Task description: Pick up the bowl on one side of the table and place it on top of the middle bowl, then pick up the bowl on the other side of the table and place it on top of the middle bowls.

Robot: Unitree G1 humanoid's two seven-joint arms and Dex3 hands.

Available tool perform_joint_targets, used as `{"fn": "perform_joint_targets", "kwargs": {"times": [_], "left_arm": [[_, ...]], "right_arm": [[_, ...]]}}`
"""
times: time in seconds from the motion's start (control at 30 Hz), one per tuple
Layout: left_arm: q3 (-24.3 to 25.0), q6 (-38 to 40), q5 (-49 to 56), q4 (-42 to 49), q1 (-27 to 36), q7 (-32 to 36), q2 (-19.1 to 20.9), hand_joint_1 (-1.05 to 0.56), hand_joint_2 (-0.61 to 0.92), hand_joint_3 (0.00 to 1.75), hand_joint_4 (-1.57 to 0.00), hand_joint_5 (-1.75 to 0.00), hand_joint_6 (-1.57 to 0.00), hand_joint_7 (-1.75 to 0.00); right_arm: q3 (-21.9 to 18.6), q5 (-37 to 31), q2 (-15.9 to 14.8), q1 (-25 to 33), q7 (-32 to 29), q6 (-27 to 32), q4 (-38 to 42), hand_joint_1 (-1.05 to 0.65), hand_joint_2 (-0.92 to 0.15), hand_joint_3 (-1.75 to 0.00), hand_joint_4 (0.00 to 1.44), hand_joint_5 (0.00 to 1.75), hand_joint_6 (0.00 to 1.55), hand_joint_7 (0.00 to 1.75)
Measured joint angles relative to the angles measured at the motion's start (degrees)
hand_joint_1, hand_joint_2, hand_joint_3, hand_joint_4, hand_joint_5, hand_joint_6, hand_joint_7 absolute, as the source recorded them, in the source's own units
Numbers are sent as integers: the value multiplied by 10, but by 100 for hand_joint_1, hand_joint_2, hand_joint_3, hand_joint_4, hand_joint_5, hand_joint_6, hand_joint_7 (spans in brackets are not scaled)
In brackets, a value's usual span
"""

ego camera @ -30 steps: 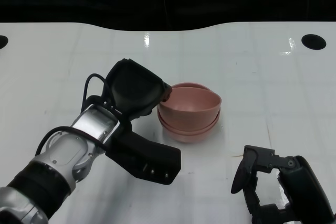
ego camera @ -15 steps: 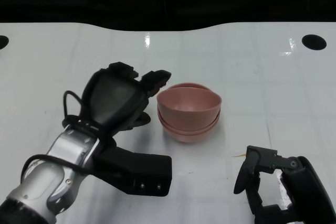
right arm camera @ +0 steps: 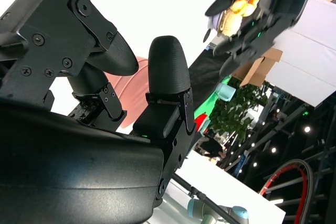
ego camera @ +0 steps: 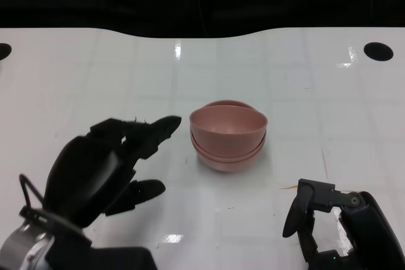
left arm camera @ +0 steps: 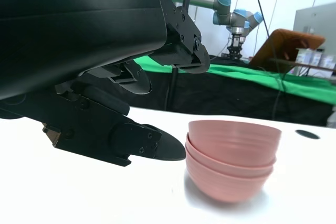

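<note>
Head view: pink bowls [ego camera: 228, 134] sit nested in one stack near the middle of the white table [ego camera: 316, 86], upright, rims up. Count of bowls in the stack is hard to tell, at least two rims show. Left hand [ego camera: 101, 169] is at the lower left, just beside the stack on its left, not touching; fingers [ego camera: 155, 129] spread apart and pointing toward the bowls, nothing held. Right hand [ego camera: 335, 226] sits at the lower right, well apart from the stack, nearer the robot than the bowls; fingers nearly closed, holding nothing. Left wrist view shows the same stack [left arm camera: 231, 158] on the table past the left hand's fingertips [left arm camera: 157, 148], a small gap between them, no contact. Right wrist view: right hand's fingers [right arm camera: 168, 72] are nearly closed with nothing between them, a sliver of pink bowl [right arm camera: 131, 98] visible behind them, and the left hand [right arm camera: 257, 9] shows blurred beyond.
</note>
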Motion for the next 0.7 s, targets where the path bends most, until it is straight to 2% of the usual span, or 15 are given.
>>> {"fn": "perform_joint_targets", "kwargs": {"times": [0.2, 0.37, 0.43, 0.57, 0.6, 0.67, 0.7], "left_arm": [[34, -40, -57, -32, 70, 0, -19, -35, 92, 22, -28, -89, -49, -3], [59, -88, -91, -40, 125, 0, -32, -27, 92, 21, -31, -97, -56, -6], [70, -104, -122, -41, 141, -1, -40, -25, 92, 21, -38, -101, -62, -9], [80, -137, -215, -39, 169, -18, -71, -14, 92, 23, -58, -108, -88, -22], [82, -144, -243, -39, 175, -26, -80, -12, 88, 33, -66, -107, -94, -29], [84, -144, -290, -41, 187, -40, -98, -8, 68, 78, -75, -110, -98, -44], [86, -138, -312, -44, 196, -50, -106, -4, 60, 100, -79, -114, -96, -58]], "right_arm": [[0, -3, 0, -2, 1, 2, 0, -4, -22, -165, 95, 175, 85, 148], [0, -3, 0, -1, 1, 5, -2, -5, -20, -169, 96, 175, 85, 148], [0, -3, 0, -1, 1, 8, -3, -4, -20, -169, 96, 175, 85, 148], [1, -3, 0, 0, 1, 8, -5, -4, -20, -168, 95, 175, 84, 148], [1, -3, 1, 1, 1, 9, -6, -4, -20, -168, 95, 175, 84, 148], [1, -4, 1, 2, 1, 10, -12, -4, -20, -168, 95, 175, 84, 148], [1, -4, 1, 3, 1, 10, -14, -4, -20, -168, 95, 175, 84, 148]]}}
